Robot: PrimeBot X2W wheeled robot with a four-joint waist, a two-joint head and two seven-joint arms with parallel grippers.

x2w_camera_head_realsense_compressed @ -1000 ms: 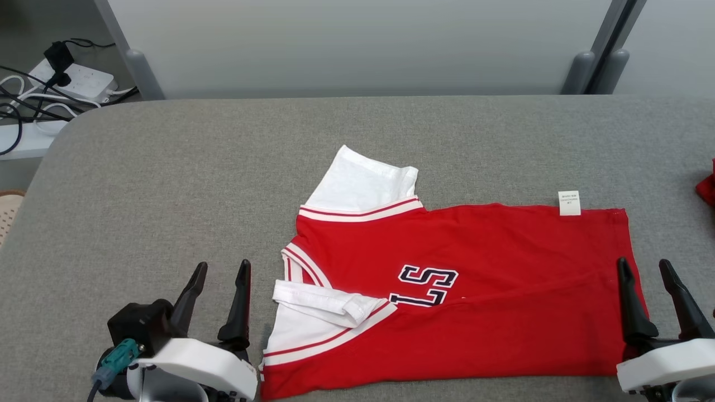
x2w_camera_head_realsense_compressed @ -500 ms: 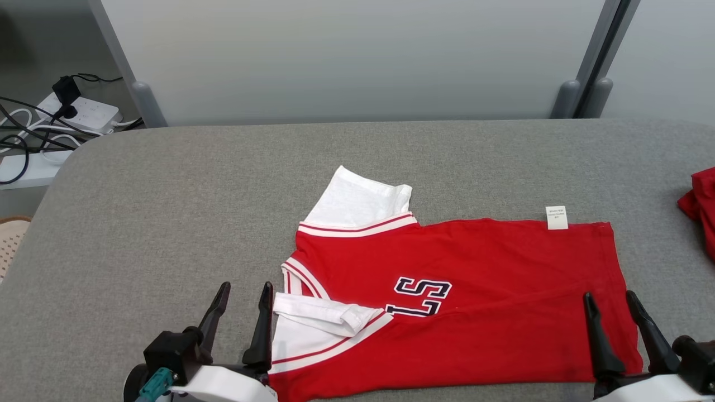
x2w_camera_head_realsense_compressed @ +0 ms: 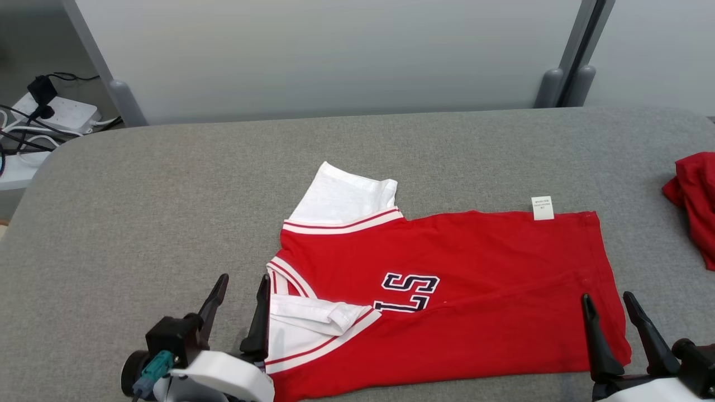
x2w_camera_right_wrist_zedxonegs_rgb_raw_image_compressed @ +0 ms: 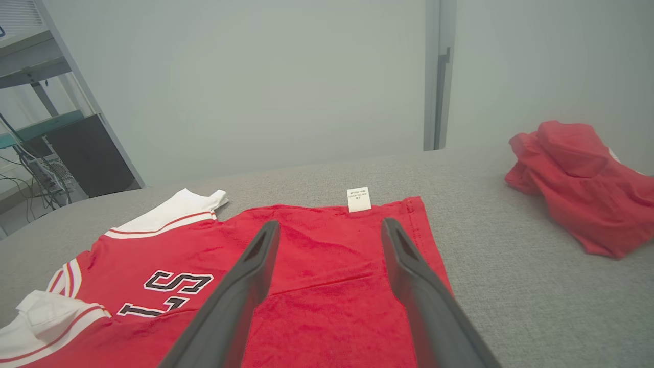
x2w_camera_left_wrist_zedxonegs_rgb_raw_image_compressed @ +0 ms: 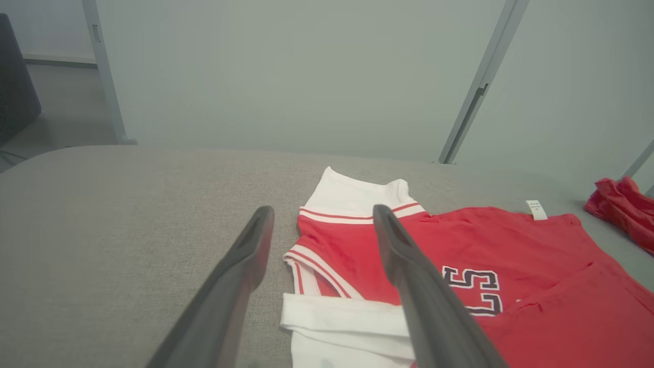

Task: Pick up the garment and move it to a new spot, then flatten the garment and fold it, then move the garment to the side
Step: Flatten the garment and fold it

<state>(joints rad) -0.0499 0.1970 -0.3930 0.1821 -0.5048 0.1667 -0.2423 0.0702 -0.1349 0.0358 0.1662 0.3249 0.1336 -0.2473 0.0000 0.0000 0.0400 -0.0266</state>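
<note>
The garment (x2w_camera_head_realsense_compressed: 447, 296) is a red jersey with white sleeves and dark letters, lying partly folded lengthwise on the grey table, collar end to the left, with a white tag (x2w_camera_head_realsense_compressed: 542, 208) on its far edge. It also lies in the left wrist view (x2w_camera_left_wrist_zedxonegs_rgb_raw_image_compressed: 511, 286) and the right wrist view (x2w_camera_right_wrist_zedxonegs_rgb_raw_image_compressed: 317, 286). My left gripper (x2w_camera_head_realsense_compressed: 243, 285) stands open at the jersey's near-left sleeve, its right finger at the white sleeve's edge. Above the jersey's near-right hem corner my right gripper (x2w_camera_head_realsense_compressed: 608, 302) is open. Neither holds anything.
A second crumpled red cloth (x2w_camera_head_realsense_compressed: 692, 195) lies at the table's right edge, seen too in the right wrist view (x2w_camera_right_wrist_zedxonegs_rgb_raw_image_compressed: 577, 189). A power strip with cables (x2w_camera_head_realsense_compressed: 50, 111) sits off the table's far-left corner. A pale partition stands behind the table (x2w_camera_head_realsense_compressed: 167, 212).
The head camera shifted, so the whole scene slid left and more of the red cloth at right shows. Both grippers stay open, the left now closer to the sleeve edge.
</note>
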